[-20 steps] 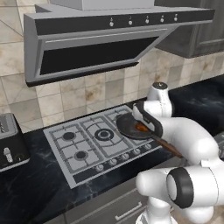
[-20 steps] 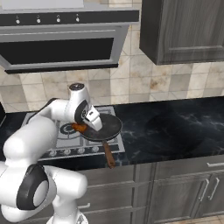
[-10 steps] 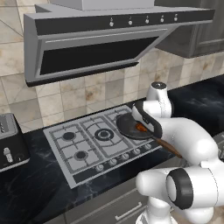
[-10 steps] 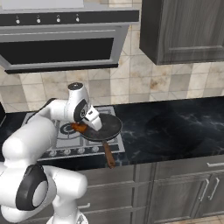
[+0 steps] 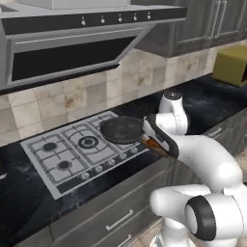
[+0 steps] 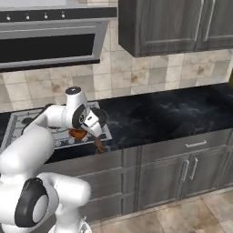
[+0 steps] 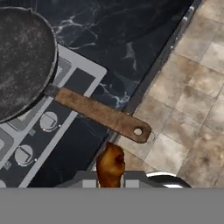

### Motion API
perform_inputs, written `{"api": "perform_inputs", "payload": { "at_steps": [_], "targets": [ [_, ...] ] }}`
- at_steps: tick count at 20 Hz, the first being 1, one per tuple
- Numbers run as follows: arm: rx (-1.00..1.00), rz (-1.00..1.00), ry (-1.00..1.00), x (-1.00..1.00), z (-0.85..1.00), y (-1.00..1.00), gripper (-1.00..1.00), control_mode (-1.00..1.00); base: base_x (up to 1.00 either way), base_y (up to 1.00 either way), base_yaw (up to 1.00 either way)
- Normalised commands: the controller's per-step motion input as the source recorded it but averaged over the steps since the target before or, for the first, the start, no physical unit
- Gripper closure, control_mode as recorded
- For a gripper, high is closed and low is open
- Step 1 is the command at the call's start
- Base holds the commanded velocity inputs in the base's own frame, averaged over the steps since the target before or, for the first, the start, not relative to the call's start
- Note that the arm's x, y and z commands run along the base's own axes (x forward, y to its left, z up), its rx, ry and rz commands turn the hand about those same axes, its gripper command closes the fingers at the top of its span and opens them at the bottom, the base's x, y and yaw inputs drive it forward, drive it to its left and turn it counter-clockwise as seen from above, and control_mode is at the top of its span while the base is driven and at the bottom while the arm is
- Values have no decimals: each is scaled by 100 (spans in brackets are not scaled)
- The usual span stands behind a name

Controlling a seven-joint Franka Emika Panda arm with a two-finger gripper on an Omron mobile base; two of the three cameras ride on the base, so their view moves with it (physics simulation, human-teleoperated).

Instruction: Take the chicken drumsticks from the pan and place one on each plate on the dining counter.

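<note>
My gripper [image 7: 110, 178] is shut on a golden-brown chicken drumstick [image 7: 110, 165], which hangs over the counter's front edge, beside the pan's wooden handle [image 7: 101, 115], near its end. The dark round pan [image 7: 21, 61] sits on the hob and what I see of its inside is bare. From the left base view the gripper [image 5: 152, 143] is beside the pan [image 5: 120, 130], on its right. In the right base view the drumstick [image 6: 78, 134] shows under the hand, next to the handle [image 6: 99, 144]. The plates and the dining counter are out of view.
The silver gas hob [image 5: 72, 152] lies in the black marbled wall counter [image 6: 168, 116], with a range hood [image 5: 72, 46] above. Grey cabinets [image 6: 182, 170] run below and a tan tiled floor [image 7: 192, 96] lies in front. A yellow-green box [image 5: 231, 65] stands at the far right.
Both base views have shifted, so the base has moved; the hob now sits further left. The gripper, still shut on the drumstick, has come off the pan toward the counter's front edge.
</note>
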Motion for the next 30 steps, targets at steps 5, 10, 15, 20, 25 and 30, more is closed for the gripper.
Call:
{"api": "perform_inputs", "payload": {
  "at_steps": [5,10,15,20,25,30],
  "targets": [
    [0,0,0,0,0,0,100,100,-8,-10,-96],
    [0,0,0,0,0,0,100,100,0,-3,-100],
    [0,0,0,0,0,0,100,100,0,0,-100],
    [0,0,0,0,0,0,100,100,0,0,-100],
    [0,0,0,0,0,0,100,100,38,2,-84],
    [0,0,0,0,0,0,100,100,93,20,-43]
  ]
}}
